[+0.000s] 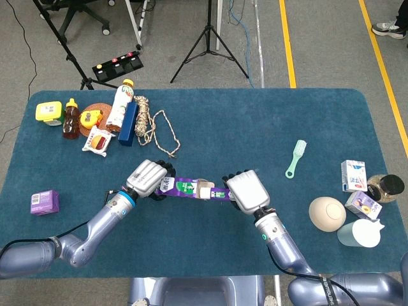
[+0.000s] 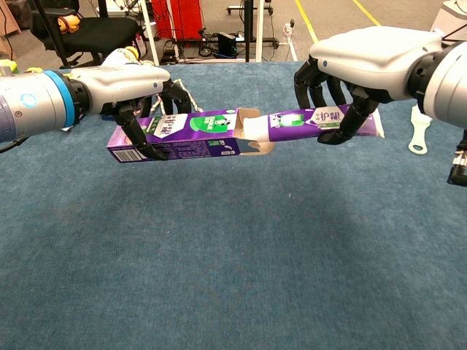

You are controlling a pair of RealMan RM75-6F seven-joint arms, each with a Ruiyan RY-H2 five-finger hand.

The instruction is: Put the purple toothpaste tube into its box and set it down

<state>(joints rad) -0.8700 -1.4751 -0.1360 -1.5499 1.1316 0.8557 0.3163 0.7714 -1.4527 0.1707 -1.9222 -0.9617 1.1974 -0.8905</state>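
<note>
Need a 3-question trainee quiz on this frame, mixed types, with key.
1. True or false: the box lies on the table.
2. Which hand holds the tube? A) left hand B) right hand C) neither
3. Fill in: the tube's cap end is at the box's open ____ end, as the chest view shows it.

Key: 1 false, the left hand holds it in the air; 2 B; 3 right.

Blue-carpeted table (image 1: 255,121) on grey floor (image 1: 319,38) with yellow lines (image 1: 287,44), tripod (image 1: 208,38), office chair (image 1: 76,16).
</note>
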